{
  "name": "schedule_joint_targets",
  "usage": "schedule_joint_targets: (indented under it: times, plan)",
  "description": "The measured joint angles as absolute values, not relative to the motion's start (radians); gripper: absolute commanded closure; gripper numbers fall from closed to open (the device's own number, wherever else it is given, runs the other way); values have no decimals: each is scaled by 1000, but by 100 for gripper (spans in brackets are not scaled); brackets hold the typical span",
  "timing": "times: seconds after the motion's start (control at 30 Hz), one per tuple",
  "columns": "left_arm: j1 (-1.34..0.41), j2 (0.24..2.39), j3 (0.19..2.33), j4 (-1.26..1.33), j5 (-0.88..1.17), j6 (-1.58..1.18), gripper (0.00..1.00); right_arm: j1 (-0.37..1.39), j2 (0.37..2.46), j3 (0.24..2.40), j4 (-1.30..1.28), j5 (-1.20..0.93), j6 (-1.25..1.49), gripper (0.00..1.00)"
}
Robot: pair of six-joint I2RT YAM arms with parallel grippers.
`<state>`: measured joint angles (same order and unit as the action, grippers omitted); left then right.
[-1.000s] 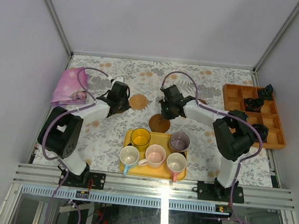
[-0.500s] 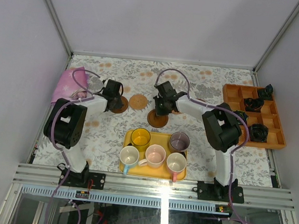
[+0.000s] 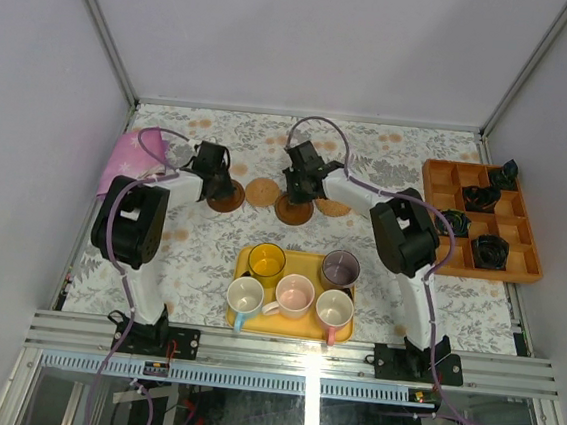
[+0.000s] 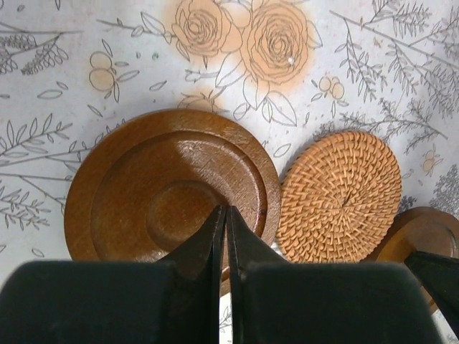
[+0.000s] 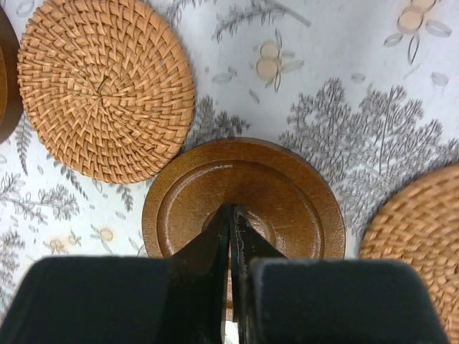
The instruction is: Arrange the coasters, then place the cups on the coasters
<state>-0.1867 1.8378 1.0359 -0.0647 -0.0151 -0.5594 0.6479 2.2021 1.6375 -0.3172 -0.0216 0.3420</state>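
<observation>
Two dark brown coasters lie in a row with a woven tan coaster [image 3: 262, 192] between them. My left gripper [image 3: 216, 178] is shut, its tips [image 4: 226, 211] resting on the left dark coaster [image 4: 168, 190] [image 3: 227, 200]. My right gripper [image 3: 300, 190] is shut too, its tips [image 5: 231, 209] on the other dark coaster [image 5: 244, 197] [image 3: 293, 213]. A second woven coaster [image 5: 423, 236] [image 3: 335, 208] lies just right of it. Several cups stand on the yellow tray [image 3: 290, 331]: a yellow one [image 3: 267, 260], a grey-purple one [image 3: 340, 268], a white-and-blue one [image 3: 245, 294] and two pink ones [image 3: 295, 294].
A pink cloth [image 3: 128, 157] lies at the far left. An orange compartment tray [image 3: 463, 228] with black ring-shaped objects [image 3: 489, 250] sits at the right. Metal frame posts border the flowered table.
My right gripper has slid its dark coaster away from the tray, up beside the woven one. The left gripper has shifted a little left and back over its coaster.
</observation>
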Motion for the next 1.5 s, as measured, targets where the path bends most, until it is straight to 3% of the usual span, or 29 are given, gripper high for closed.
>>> schedule_joint_targets:
  times: [0.47, 1.5]
  plan:
    - [-131, 1925, 1141, -62, 7, -571, 99, 604, 2294, 1788, -350, 7, 314, 100]
    - [-110, 1922, 1187, -72, 76, -572, 98, 547, 2286, 1814, -357, -19, 300, 100]
